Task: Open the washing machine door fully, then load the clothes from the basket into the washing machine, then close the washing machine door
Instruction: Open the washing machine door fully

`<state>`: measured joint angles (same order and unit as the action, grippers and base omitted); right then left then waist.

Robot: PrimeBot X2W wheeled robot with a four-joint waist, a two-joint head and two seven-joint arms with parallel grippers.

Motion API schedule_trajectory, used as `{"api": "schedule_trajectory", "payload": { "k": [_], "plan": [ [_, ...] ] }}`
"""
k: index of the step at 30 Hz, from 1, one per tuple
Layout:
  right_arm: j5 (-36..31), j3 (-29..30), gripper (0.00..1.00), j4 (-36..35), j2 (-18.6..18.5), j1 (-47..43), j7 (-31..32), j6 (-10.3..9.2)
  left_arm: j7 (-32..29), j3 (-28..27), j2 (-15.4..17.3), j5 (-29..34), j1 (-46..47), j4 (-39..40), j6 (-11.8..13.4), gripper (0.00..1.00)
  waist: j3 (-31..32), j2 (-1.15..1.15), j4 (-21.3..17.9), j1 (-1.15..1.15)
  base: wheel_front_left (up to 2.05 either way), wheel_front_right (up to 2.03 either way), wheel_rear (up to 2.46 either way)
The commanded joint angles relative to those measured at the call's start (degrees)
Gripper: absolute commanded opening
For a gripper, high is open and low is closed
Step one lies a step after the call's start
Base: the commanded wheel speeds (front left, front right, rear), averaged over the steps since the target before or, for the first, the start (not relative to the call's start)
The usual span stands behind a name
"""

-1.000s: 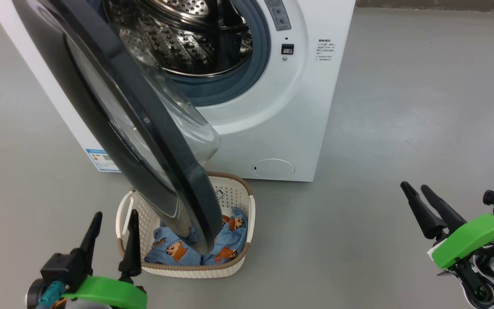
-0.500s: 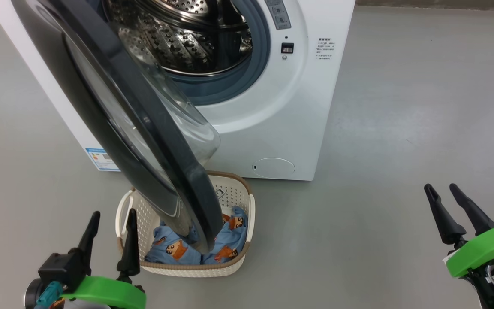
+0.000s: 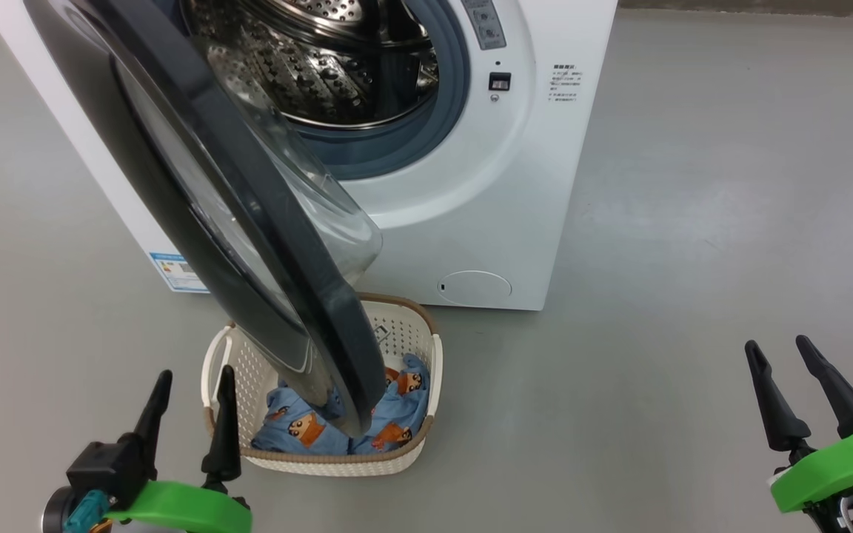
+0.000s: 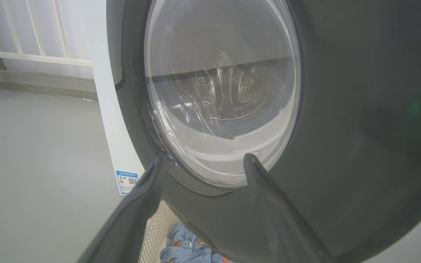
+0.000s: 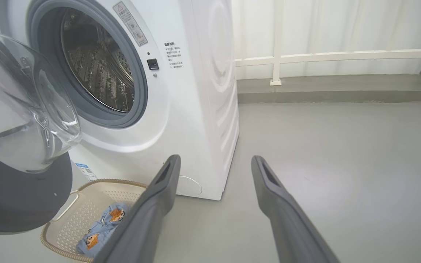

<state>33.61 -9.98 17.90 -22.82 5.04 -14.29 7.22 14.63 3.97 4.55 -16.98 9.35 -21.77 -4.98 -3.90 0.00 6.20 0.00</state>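
The white washing machine [image 3: 537,185] stands ahead with its steel drum [image 3: 323,66] exposed. Its black-rimmed door [image 3: 249,222] hangs partly open, swung out over the basket [image 3: 404,459] on the floor. Light-blue printed clothes [image 3: 300,429] lie in that basket, partly hidden by the door's lower edge. My left gripper [image 3: 193,381] is open at the lower left, just left of the basket; in the left wrist view its fingers [image 4: 137,204] face the door's outer glass [image 4: 221,91]. My right gripper [image 3: 778,348] is open at the lower right, far from the machine. The right wrist view shows the basket [image 5: 86,197] and clothes [image 5: 104,226].
Bare grey floor [image 3: 693,222] spreads to the right of the machine. A white railing [image 5: 323,54] and low kerb run behind it. A round flap [image 3: 474,287] sits low on the machine's front, and a blue label sticker [image 3: 175,272] at its lower left corner.
My right gripper has drawn back to the right and lower in the head view, away from the machine. The left gripper, door and basket have kept their places.
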Motion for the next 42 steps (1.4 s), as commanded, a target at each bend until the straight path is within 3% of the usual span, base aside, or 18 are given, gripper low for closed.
{"api": "schedule_trajectory", "payload": {
  "k": [1, 10, 11, 12, 13, 23, 28, 32, 36, 42],
  "plan": [
    [-0.98, 0.3, 1.0, -1.62, -0.54, -0.62, -0.71, 0.26, 0.37, -1.76, 1.14, 0.26, 1.04, 1.65, 0.25, 1.0, -0.08, 0.0, 0.04, 0.0, 0.0, 0.0, 0.0],
    [-3.43, 1.46, 1.0, -1.88, 0.99, -2.13, -0.71, 0.26, 0.37, -2.15, 1.02, -0.11, 1.16, 2.0, 0.26, 1.0, -0.15, 0.0, 0.08, 0.0, 0.0, 0.0, 0.0],
    [-3.46, 1.52, 1.0, -1.87, 1.06, -2.15, -0.71, 0.26, 0.37, -2.49, 0.94, -0.38, 1.31, 2.62, 0.22, 0.94, -0.11, 0.0, 0.08, 0.0, 0.0, 0.0, 0.0],
    [-3.51, 1.59, 1.0, -1.86, 1.11, -2.19, -0.71, 0.26, 0.37, -2.81, 0.88, -0.54, 1.45, 3.33, 0.21, 0.38, -0.06, 0.0, 0.1, 0.0, 0.0, 0.0, 0.0],
    [-3.53, 1.73, 1.0, -1.89, 1.19, -2.23, -0.71, 0.26, 0.37, -3.17, 0.78, -0.73, 1.6, 4.23, 0.24, 0.0, 0.0, 0.0, 0.12, 0.0, 0.0, 0.0, 0.0],
    [-3.86, 2.28, 1.0, -2.27, 1.18, -2.63, -0.71, 0.26, -0.01, -3.08, -0.38, -1.53, 1.69, 21.58, 1.15, 0.0, 0.67, 0.0, 0.24, 0.0, 0.0, 0.0, 0.0],
    [-3.71, 2.72, 1.0, -2.46, 1.36, -2.62, -0.71, 0.26, -3.65, 1.38, -1.03, -2.29, 1.26, 35.87, 2.15, 0.0, 0.8, 0.0, 0.24, 0.0, 0.0, 0.0, 0.0],
    [-3.78, 2.74, 1.0, -2.53, 1.51, -2.49, -0.71, 0.26, -7.91, 7.54, -1.37, -3.18, 1.0, 42.95, 2.8, 0.0, 0.88, 0.0, 0.07, 0.0, 0.0, 0.0, 0.0],
    [-3.79, 2.68, 1.0, -2.56, 1.6, -2.21, -0.71, 0.26, -10.59, 13.79, -1.54, -4.38, 1.26, 44.91, 3.39, 0.0, 0.81, 0.0, -0.24, 0.0, 0.0, 0.0, 0.0],
    [-3.87, 2.34, 1.0, -2.61, 1.81, -1.8, -0.71, 0.26, -11.03, 20.12, -1.65, -8.53, 2.0, 39.72, 4.31, 0.0, 0.71, 0.0, -1.0, 0.0, 0.0, 0.0, 0.0]
  ]
}}
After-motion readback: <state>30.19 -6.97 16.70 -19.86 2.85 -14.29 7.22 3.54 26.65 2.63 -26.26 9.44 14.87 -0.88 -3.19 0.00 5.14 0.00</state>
